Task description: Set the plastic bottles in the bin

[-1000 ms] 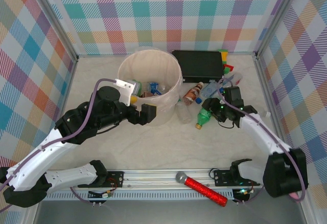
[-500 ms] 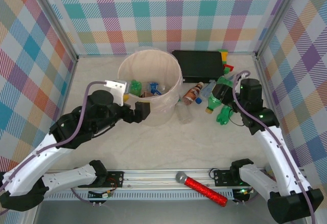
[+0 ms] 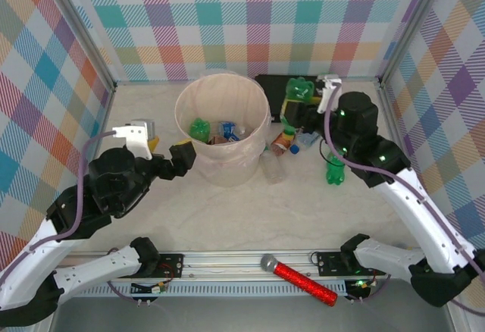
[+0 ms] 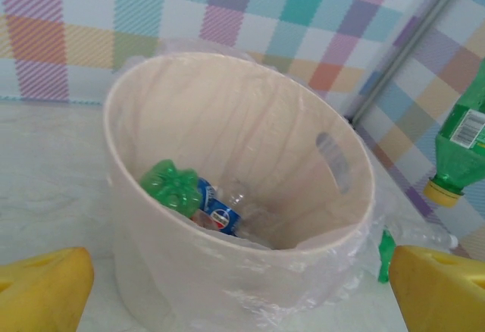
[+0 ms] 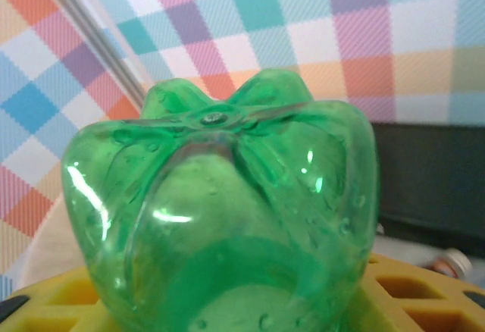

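Top external view puts the task about midway. The bin (image 3: 227,167), standing toward the far edge of the table (image 3: 227,211), already holds a green bottle (image 3: 200,129) and a blue-labelled bottle (image 3: 227,129); its other contents are too blurred to count. The right gripper (image 3: 294,112) is clamped on a second green bottle (image 3: 301,89), carried in the air cap-down, just right of the bin's rim and in front of the black box (image 3: 269,88), not yet over the opening. Left on the table, right of the bin, are a clear bottle (image 3: 271,167), a brown bottle (image 3: 284,141), a blue-capped bottle (image 3: 307,139) and a third green bottle (image 3: 334,171). The left gripper (image 3: 179,158) stands wide apart and empty, just left of the bin. Against one second ago, the right gripper has risen from the table with its bottle and swung toward the far edge, and the left arm has drawn back from the bin toward the left edge.
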Tool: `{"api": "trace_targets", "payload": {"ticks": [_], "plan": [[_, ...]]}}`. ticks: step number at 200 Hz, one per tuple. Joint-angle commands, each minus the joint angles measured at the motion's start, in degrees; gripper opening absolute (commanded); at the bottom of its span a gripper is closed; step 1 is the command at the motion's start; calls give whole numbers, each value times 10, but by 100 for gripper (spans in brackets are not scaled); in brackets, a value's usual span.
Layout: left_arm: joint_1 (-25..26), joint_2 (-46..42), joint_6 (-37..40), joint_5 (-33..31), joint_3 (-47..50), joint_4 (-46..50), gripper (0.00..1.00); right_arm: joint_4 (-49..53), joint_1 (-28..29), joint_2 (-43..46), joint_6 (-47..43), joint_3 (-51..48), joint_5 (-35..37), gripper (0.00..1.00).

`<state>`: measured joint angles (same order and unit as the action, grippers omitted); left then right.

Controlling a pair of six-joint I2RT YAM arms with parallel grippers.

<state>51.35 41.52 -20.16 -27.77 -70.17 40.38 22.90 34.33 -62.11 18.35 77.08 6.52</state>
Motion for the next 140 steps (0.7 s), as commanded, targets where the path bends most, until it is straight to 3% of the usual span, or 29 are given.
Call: {"api": "trace_targets", "payload": {"ticks": [1, 34, 117, 140], "plan": [[6, -23, -8, -53, 7, 1, 100, -61, 35, -35, -58, 57, 29, 55], [6, -42, -11, -58, 8, 19, 100, -102, 89, -130, -103, 147, 47, 56], [6, -75, -14, -58, 1, 70, 100, -173, 120, -325, -119, 261, 40, 58], [6, -80, -17, -57, 1, 76, 100, -158, 123, -353, -116, 281, 40, 66]]}}
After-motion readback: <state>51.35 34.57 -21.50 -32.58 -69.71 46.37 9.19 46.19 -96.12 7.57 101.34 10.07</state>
